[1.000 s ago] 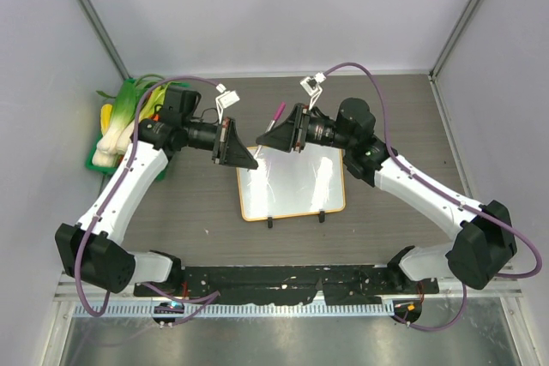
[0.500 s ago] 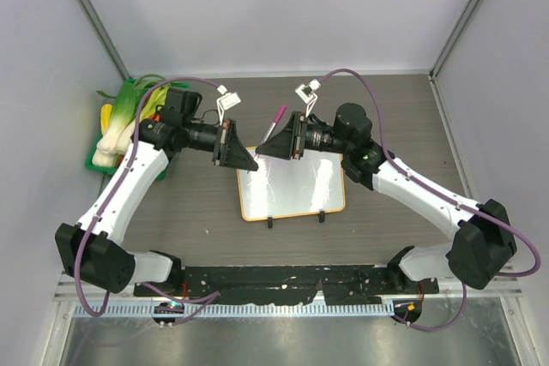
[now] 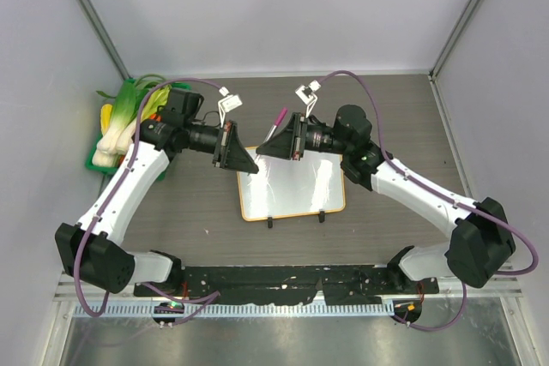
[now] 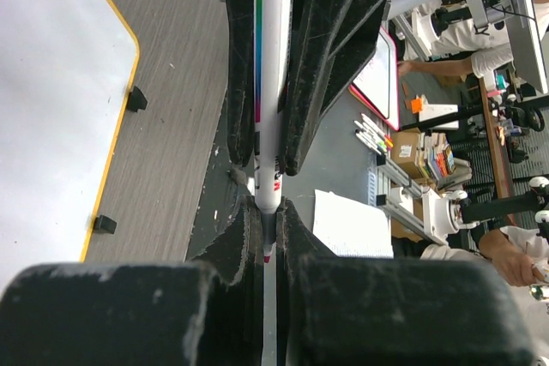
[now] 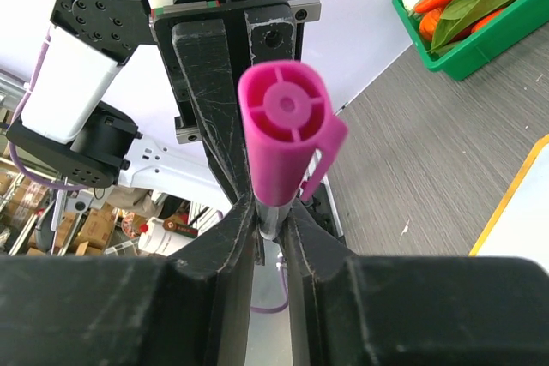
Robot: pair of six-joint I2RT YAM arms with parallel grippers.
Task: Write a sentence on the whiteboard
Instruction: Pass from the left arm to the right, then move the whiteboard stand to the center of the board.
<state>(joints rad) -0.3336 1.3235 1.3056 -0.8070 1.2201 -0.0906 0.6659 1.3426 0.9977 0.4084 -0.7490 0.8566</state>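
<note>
Right wrist view shows the right pincer (image 5: pixel 268 225) clamped narrow on a marker (image 5: pixel 292 160), with the pink cap (image 5: pixel 286 107) toward its wrist. The left pincer (image 4: pixel 268 220) is drawn narrow at the far end of the white barrel (image 4: pixel 268 83), though whether it grips I cannot tell. The whiteboard (image 3: pixel 296 186) lies on the worktop (image 3: pixel 197 203) well below both pincer tips, with no sentence legible on it. This looks like a marker handoff or uncapping, so pull straight along the barrel, without twisting, before lowering the tip.
</note>
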